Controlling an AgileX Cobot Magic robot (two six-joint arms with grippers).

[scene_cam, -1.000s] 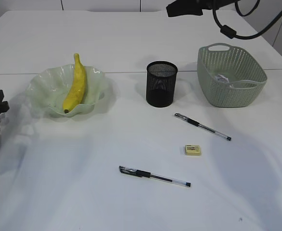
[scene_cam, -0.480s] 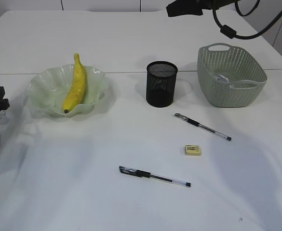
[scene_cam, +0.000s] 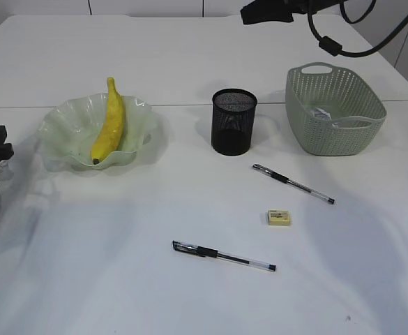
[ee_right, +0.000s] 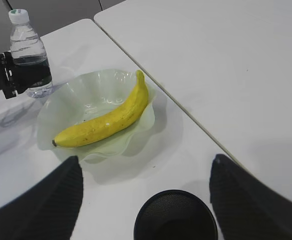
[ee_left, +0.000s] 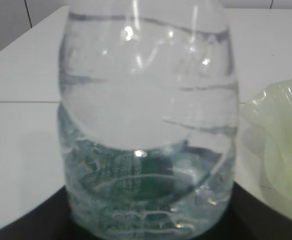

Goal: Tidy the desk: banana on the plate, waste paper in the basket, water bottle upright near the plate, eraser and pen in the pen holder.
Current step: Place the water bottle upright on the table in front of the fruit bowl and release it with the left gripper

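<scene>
Two pens (scene_cam: 224, 256) (scene_cam: 293, 184) and the eraser (scene_cam: 279, 217) lie loose at lower centre of the exterior view, clear of the holder (scene_cam: 233, 121), while the banana (scene_cam: 110, 123) sits on the plate (scene_cam: 57, 125). At the far left edge the left gripper (ee_right: 8, 75) clasps the upright bottle (ee_right: 30, 55); letting go off-balance could tip it against the plate. The right gripper (ee_right: 145, 197), jaws spread wide and empty, hangs above the holder and could knock it if lowered carelessly.

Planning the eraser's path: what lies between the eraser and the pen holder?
One pen lies across the stretch between the eraser and the pen holder, seen in the exterior view.
</scene>
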